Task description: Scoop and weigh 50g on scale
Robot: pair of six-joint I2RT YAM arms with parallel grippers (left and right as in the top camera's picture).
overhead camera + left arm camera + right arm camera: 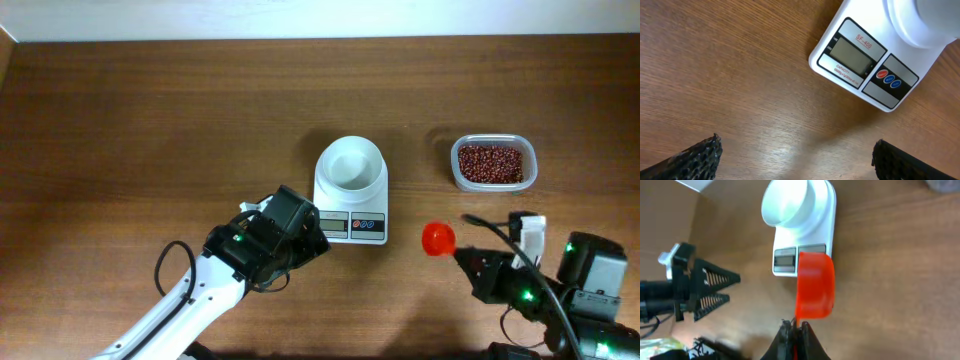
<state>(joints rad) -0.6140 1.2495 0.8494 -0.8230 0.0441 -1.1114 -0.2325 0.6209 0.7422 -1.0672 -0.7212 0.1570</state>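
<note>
The white scale [352, 218] stands mid-table with its empty round bowl [350, 164] on top. Its grey display [852, 55] and buttons show in the left wrist view. Dark red-brown beans [490, 163] fill a clear tub to the right. My left gripper [314, 238] hovers just left of the scale's front; it [796, 150] stands wide open over bare wood. My right gripper [466, 256] is shut on the handle of a red scoop [437, 238], front right of the scale. In the right wrist view the scoop [815, 285] juts ahead of that gripper [795, 327], overlapping the scale [812, 227].
The clear rectangular tub [531, 165] sits at the back right, clear of both arms. The left arm [200, 290] reaches in from the front left. A pale wall edge runs along the table's far side.
</note>
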